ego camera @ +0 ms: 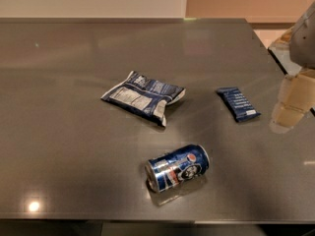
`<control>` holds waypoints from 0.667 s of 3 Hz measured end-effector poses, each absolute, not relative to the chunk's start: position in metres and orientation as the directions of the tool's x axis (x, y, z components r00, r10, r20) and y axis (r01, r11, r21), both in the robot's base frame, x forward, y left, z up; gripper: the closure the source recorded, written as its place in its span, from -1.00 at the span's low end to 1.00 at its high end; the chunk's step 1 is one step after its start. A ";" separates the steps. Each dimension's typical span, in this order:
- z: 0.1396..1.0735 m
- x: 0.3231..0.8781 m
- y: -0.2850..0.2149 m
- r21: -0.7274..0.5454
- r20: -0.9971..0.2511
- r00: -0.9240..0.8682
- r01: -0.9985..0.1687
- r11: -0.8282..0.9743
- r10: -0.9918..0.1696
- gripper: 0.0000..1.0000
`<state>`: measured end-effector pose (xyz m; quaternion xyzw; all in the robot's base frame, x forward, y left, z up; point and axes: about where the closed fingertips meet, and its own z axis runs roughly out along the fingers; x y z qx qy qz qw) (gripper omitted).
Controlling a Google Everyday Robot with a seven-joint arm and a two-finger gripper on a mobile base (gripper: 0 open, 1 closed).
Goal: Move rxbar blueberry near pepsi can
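Note:
The rxbar blueberry (238, 103) is a small dark navy wrapper with white lettering, lying flat on the grey table at the right. The pepsi can (177, 167) lies on its side near the front edge, below and left of the bar, its silver rim facing left. My gripper (291, 107) hangs at the right edge of the view, just right of the bar and above the table, holding nothing.
A larger blue-and-white chip bag (143, 97) lies at the table's middle, left of the bar and behind the can. The grey table (59, 132) has its front edge near the bottom and its right edge running behind the gripper.

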<state>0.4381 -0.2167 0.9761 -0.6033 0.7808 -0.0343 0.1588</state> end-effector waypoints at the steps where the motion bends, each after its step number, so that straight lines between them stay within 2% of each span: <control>1: 0.977 0.440 -0.217 -0.247 -0.211 -0.227 -0.929 0.277 -0.951 -1.00; 2: 0.966 0.459 -0.230 -0.216 -0.230 -0.303 -0.911 0.352 -0.925 -1.00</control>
